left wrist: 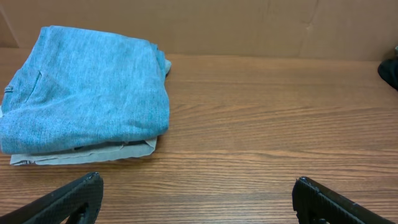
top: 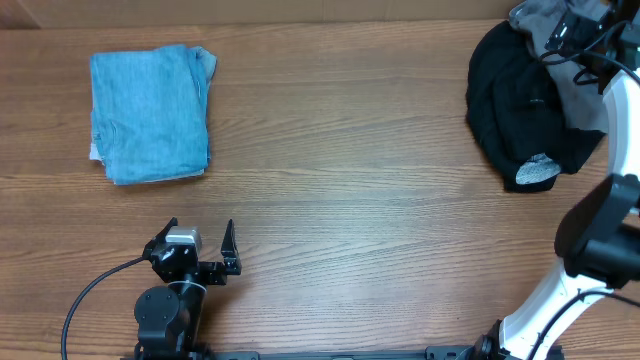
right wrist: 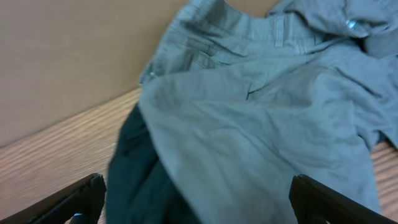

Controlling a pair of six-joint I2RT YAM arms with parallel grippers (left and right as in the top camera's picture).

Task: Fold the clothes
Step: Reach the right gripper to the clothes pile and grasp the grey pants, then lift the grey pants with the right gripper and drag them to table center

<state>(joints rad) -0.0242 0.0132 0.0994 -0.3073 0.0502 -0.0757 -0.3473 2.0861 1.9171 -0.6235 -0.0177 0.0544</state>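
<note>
1. A wooden table (top: 360,200) is seen from above, with clothes at two of its far corners.
2. A folded blue garment (top: 150,115) is laid at the far left of the table, flat and roughly rectangular.
3. In the left wrist view, a paler folded piece (left wrist: 81,152) is seen under the blue garment (left wrist: 87,87), its edge showing along the near side.
4. A black garment (top: 515,95) is heaped unfolded at the far right of the table, well apart from the blue one.
5. A pair of grey trousers (top: 580,95) is draped over the right part of the black garment; a small pale grey patch (top: 538,170) is seen at the heap's near edge.
6. In the right wrist view, the trousers (right wrist: 261,124) are seen crumpled, with the waistband and belt loops turned towards a cardboard wall (right wrist: 62,62), and the black garment (right wrist: 140,180) showing beneath them at the left.
7. The left claw (top: 200,225) is held near the front left edge of the table, its fingers spread wide with nothing between them; only bare wood is seen in the gap (left wrist: 198,182).
8. The right claw (top: 585,40) is held above the heap, its fingers likewise spread wide (right wrist: 196,186) and not closed on any cloth.
</note>
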